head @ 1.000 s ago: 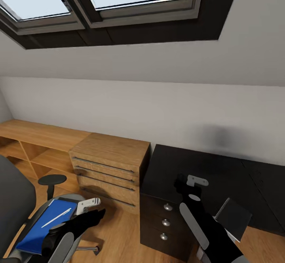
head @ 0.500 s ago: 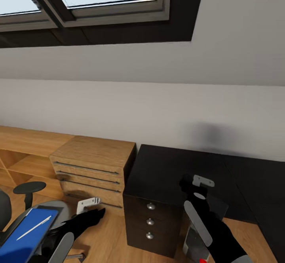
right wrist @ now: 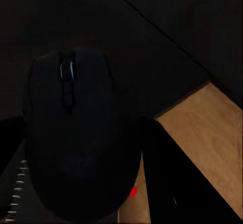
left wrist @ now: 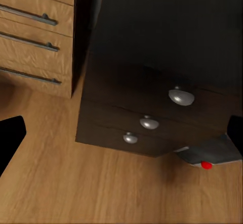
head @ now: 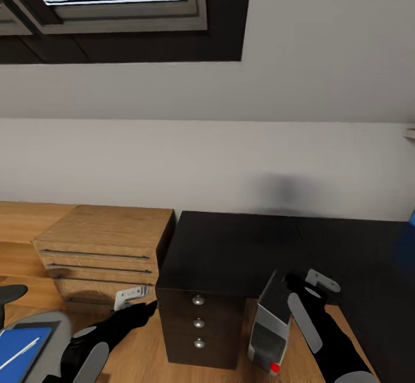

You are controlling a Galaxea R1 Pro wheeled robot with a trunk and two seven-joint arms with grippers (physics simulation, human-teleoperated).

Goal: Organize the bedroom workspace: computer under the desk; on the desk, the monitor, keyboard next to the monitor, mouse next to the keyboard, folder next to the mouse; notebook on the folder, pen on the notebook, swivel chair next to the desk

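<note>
My right hand (head: 300,282) grips mouse (right wrist: 81,138), carried over black counter (head: 230,244) for set-down. Left hand (head: 135,302) empty, fingers apart, low beside counter drawers. Computer (head: 270,331) under counter. Folder (head: 17,345), pen (head: 20,353) on swivel chair (head: 49,337), left of counter.

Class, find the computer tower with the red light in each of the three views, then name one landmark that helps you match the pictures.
Head view: the computer stands on the floor beside the desk's drawers, low and right of centre.
Left wrist view: a grey corner of it with the red light peeks from behind the drawers.
Right wrist view: the mouse covers nearly all of it; a red dot beside the mouse may be its light.
Shared landmark: the black desk.
</note>
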